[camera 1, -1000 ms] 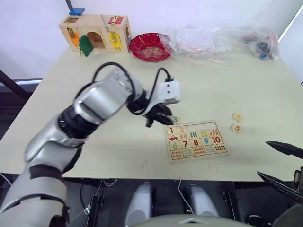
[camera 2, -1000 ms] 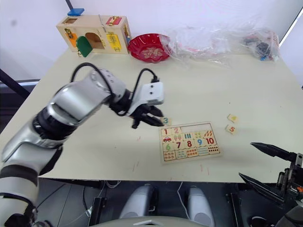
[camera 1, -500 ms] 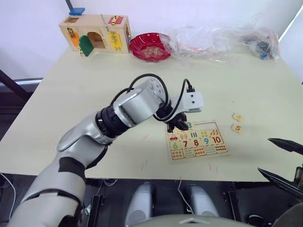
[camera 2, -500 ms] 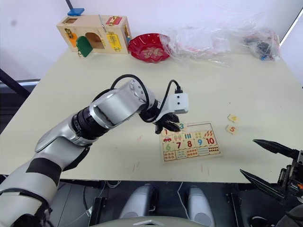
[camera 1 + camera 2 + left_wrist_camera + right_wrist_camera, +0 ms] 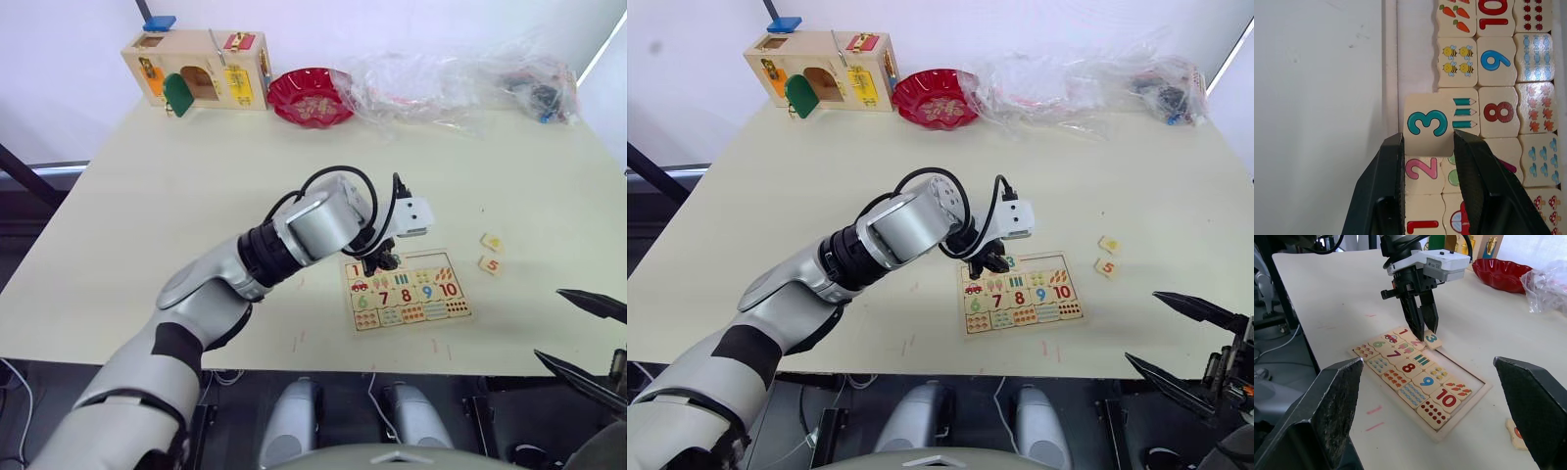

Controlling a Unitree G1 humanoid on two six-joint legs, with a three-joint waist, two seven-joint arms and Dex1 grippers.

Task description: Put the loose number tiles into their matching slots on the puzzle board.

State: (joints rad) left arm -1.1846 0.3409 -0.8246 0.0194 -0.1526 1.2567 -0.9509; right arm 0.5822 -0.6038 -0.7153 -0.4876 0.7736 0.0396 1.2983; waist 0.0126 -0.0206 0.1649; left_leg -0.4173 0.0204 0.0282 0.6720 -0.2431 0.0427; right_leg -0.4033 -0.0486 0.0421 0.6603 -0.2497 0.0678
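Tile 3 [image 5: 1428, 124] clamped in the left hand [image 5: 1428, 147] over the puzzle board [image 5: 460, 314].
Released crooked, it could ride up on tile 2 [image 5: 1422, 169] instead of seating.

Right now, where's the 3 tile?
The 3 tile sits between the left gripper fingers, over the puzzle board top row, beside the placed 2 tile.

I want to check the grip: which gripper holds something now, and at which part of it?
The left gripper holds the number 3 tile, pinching its two opposite side edges at the end nearer the wrist. The right gripper is open and holds nothing.
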